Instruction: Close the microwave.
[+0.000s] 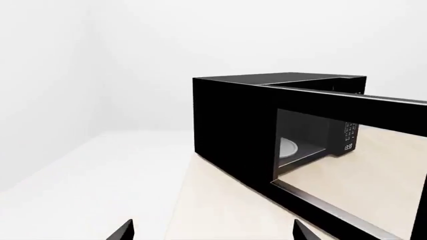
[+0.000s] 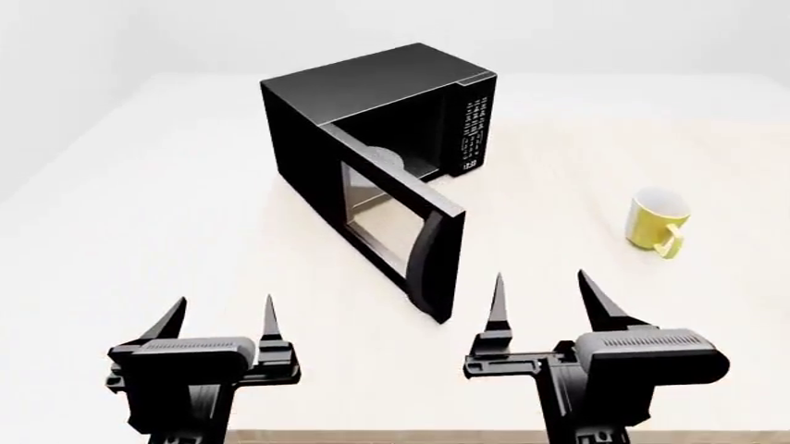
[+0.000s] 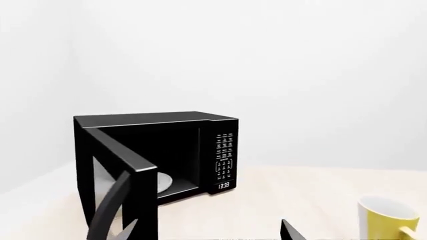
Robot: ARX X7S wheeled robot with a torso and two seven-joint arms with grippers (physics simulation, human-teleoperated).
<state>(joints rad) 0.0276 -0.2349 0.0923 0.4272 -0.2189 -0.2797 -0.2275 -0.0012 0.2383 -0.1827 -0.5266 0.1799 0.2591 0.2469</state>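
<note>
In the head view we see the left gripper [image 2: 226,319] with its two fingers spread wide and nothing between them, hovering above the near edge of the table [image 2: 148,213]. The right gripper [image 2: 539,298] is likewise spread wide and empty, just beside the free edge of the door [image 2: 408,227]. The microwave [image 2: 370,120] stands on the table ahead of both grippers, turned at an angle, with its door swung far open toward us. The curved handle [image 2: 426,254] faces the right gripper. The button panel [image 2: 472,129] sits on the right of the cavity. A yellow mug [image 2: 654,220] stands well apart to the right.

In the left wrist view we see only two dark fingertips [image 1: 123,231] at the frame edge, set far apart. The microwave [image 1: 233,120] shows its side wall, and the white plate [image 1: 288,148] is visible through the door window [image 1: 300,145].

In the right wrist view one fingertip [image 3: 288,230] shows clearly. The microwave [image 3: 153,145] stands ahead, door [image 3: 123,175] open, mug [image 3: 387,217] nearby
</note>
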